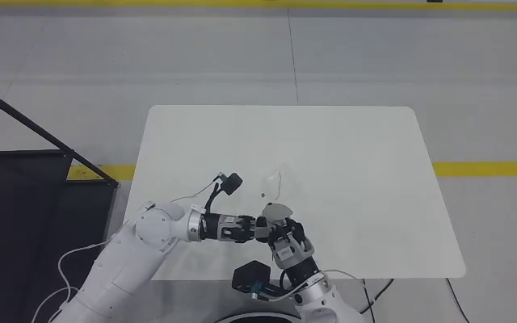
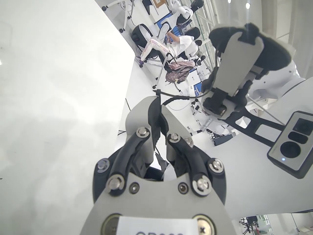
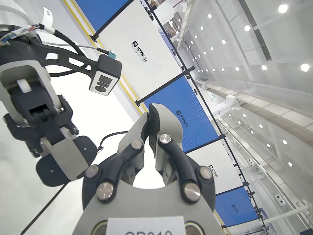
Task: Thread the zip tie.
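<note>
A white table (image 1: 363, 161) is recorded on a grey floor. A yellow floor line (image 1: 477, 168) runs out from it at 3 and 9 o'clock. A black barrier (image 1: 36, 194) stands at the table's 9 o'clock side, apart from the work. A faint clear item (image 1: 273, 182) lies on the table just at 12 o'clock of the two grippers. It cannot be told whether it is a bag, or what it holds. Only a small dark speck is seen between it and the grippers.

The left gripper (image 1: 255, 228) and the right gripper (image 1: 273, 220) are found close together near the table's 6 o'clock edge. The left one enters from 8 o'clock and the right one from 5 o'clock.

In the left wrist view the left gripper (image 2: 159, 103) is seen fully closed. The black zip tie (image 2: 158, 91) is pinched between its pads. The head of the tie stands just clear of the fingertips. From there the thin strap is carried across the gap to the tips of the right gripper (image 2: 211, 100).

In the right wrist view the right gripper (image 3: 149, 121) is seen with its pads pressed together. The zip tie (image 3: 113, 134) bows in a shallow arc and passes behind one finger (image 3: 133, 133). A grip on the strap is indicated, though the contact itself is hidden. The left gripper (image 3: 61, 162) hangs just beside it.

The long axis of the tie is judged to run from one gripper to the other, roughly 9 to 3 o'clock over the table. In the top view the tie is too small to be made out.
</note>
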